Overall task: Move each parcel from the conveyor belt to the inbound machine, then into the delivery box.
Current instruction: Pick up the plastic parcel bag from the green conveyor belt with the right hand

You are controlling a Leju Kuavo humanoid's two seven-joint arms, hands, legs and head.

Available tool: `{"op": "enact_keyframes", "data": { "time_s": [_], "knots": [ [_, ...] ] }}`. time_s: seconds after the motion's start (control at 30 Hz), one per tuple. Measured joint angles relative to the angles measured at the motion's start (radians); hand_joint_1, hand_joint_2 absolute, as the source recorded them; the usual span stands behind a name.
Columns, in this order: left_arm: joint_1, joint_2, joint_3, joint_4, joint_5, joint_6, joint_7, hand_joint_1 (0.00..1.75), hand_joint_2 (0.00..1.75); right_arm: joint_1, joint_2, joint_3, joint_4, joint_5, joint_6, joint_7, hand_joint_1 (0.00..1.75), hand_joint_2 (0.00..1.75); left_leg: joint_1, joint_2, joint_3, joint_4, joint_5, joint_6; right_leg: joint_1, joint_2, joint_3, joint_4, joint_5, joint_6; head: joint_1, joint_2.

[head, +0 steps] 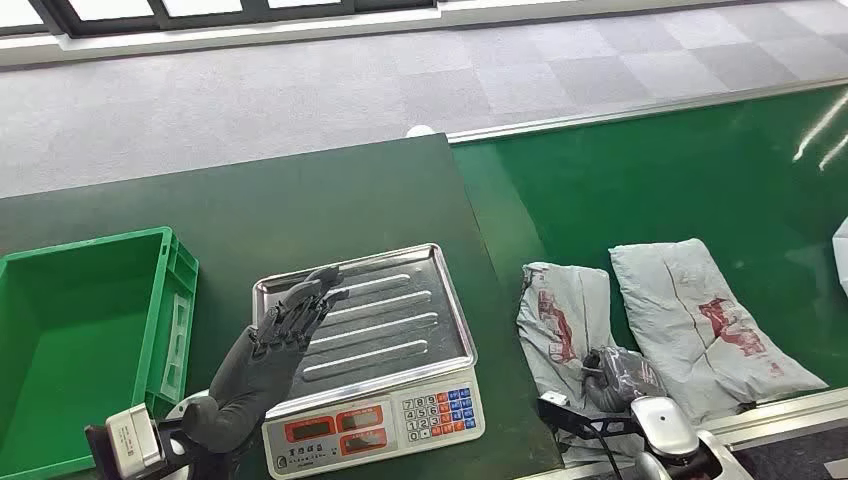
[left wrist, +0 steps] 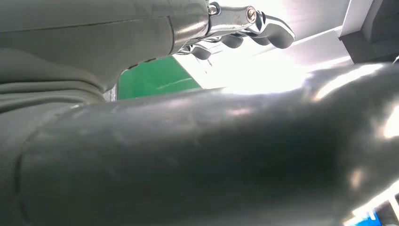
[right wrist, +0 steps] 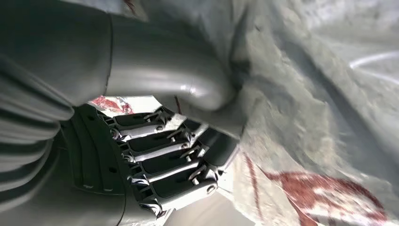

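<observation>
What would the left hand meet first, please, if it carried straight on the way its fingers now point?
Most likely nothing soon: the left hand points up and away over the scale's steel tray, toward bare dark tabletop; its height is unclear.

Scale pan (head: pixel 400 310) is half covered by the left hand (head: pixel 262 360) hovering over it. Green crate (head: pixel 75 350) sits open-topped just beside, its wall (head: pixel 178 305) in between.
</observation>
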Motion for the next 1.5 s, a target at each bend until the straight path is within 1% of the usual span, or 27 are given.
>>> {"op": "enact_keyframes", "data": {
  "time_s": [0.4,0.57,0.73,0.8,0.9,1.0,1.1,1.13,1.2,1.27,1.33,1.4,1.5],
  "knots": [
    [0.007,0.000,0.000,0.000,-0.001,0.000,-0.002,0.00,0.00,0.013,0.000,0.000,-0.018,0.006,-0.005,0.000,1.75,1.75,0.000,0.000,0.000,0.000,0.000,0.000,0.000,0.000,0.000,0.000,0.000,0.000,0.000,0.000],
    [0.011,0.000,0.000,0.000,-0.001,0.000,-0.004,0.00,0.00,0.025,0.000,0.000,-0.028,0.020,-0.026,0.004,1.75,1.75,0.000,0.000,0.000,0.000,0.000,0.000,0.000,0.000,0.000,0.000,0.000,0.000,0.000,0.000],
    [0.015,0.000,0.000,0.000,-0.001,-0.002,-0.005,0.00,0.00,0.042,0.002,0.006,-0.048,0.048,-0.055,0.025,1.75,1.75,0.000,0.000,0.000,0.000,0.000,0.000,0.000,0.000,0.000,0.000,0.000,0.000,0.000,0.000],
    [0.016,0.000,0.000,-0.002,-0.001,-0.005,-0.005,0.00,0.00,0.050,0.009,0.008,-0.054,0.069,-0.095,0.029,1.75,1.75,0.000,0.000,0.000,0.000,0.000,0.000,0.000,0.000,0.000,0.000,0.000,0.000,0.000,0.000],
    [0.022,-0.001,0.000,-0.010,0.000,-0.009,-0.005,0.00,0.00,0.066,0.042,0.009,-0.063,0.131,-0.178,0.040,1.75,1.75,0.000,0.000,0.000,0.000,0.000,0.000,0.000,0.000,0.000,0.000,0.000,0.000,0.000,0.000],
    [0.030,-0.003,0.000,-0.018,0.001,-0.010,-0.005,0.00,0.00,0.072,0.074,0.013,-0.074,0.162,-0.197,0.049,1.75,1.75,0.000,0.000,0.000,0.000,0.000,0.000,0.000,0.000,0.000,0.000,0.000,0.000,0.000,0.000],
    [0.035,-0.003,0.000,-0.023,0.001,-0.011,-0.004,0.00,0.00,0.078,0.089,0.014,-0.083,0.177,-0.223,0.049,1.75,1.75,0.000,0.000,0.000,0.000,0.000,0.000,0.000,0.000,0.001,0.000,0.000,0.000,0.000,0.000],
    [0.037,-0.003,0.001,-0.025,0.001,-0.012,-0.005,0.00,0.00,0.081,0.096,0.011,-0.090,0.191,-0.255,0.046,1.75,1.75,0.000,0.000,0.000,0.000,0.000,0.000,0.000,0.000,0.001,0.000,0.000,0.000,0.000,0.000],
    [0.044,-0.004,0.001,-0.030,0.001,-0.018,-0.007,0.00,0.00,0.088,0.113,-0.009,-0.122,0.234,-0.357,0.039,1.75,1.75,0.000,0.000,0.000,0.000,0.000,0.000,0.000,0.000,0.000,0.000,0.000,0.000,0.000,0.000],
    [0.051,-0.006,0.002,-0.033,0.001,-0.026,-0.010,0.00,0.00,0.093,0.133,-0.047,-0.178,0.278,-0.464,0.032,1.75,1.75,0.000,0.000,0.000,0.000,0.000,0.000,0.000,0.000,0.000,0.000,0.000,0.000,0.000,0.000],
    [0.054,-0.008,0.002,-0.034,0.001,-0.034,-0.012,0.00,0.00,0.099,0.150,-0.099,-0.250,0.299,-0.548,0.019,1.75,1.75,0.000,-0.001,0.000,0.000,0.000,0.000,-0.001,-0.001,0.001,0.000,0.000,0.000,0.000,0.000],
    [0.054,-0.008,0.002,-0.032,0.001,-0.039,-0.015,0.00,0.00,0.104,0.163,-0.156,-0.322,0.304,-0.608,0.000,1.75,1.75,-0.001,-0.001,0.000,0.000,0.000,0.000,-0.001,-0.001,0.001,0.000,0.000,0.000,0.000,0.000],
    [0.051,-0.008,0.002,-0.027,0.007,-0.043,-0.021,0.00,0.00,0.110,0.179,-0.214,-0.396,0.309,-0.659,-0.031,1.75,1.75,-0.001,0.000,0.000,0.000,0.000,0.000,-0.001,0.000,0.001,0.000,0.000,0.000,0.000,0.000]
  ]
}}
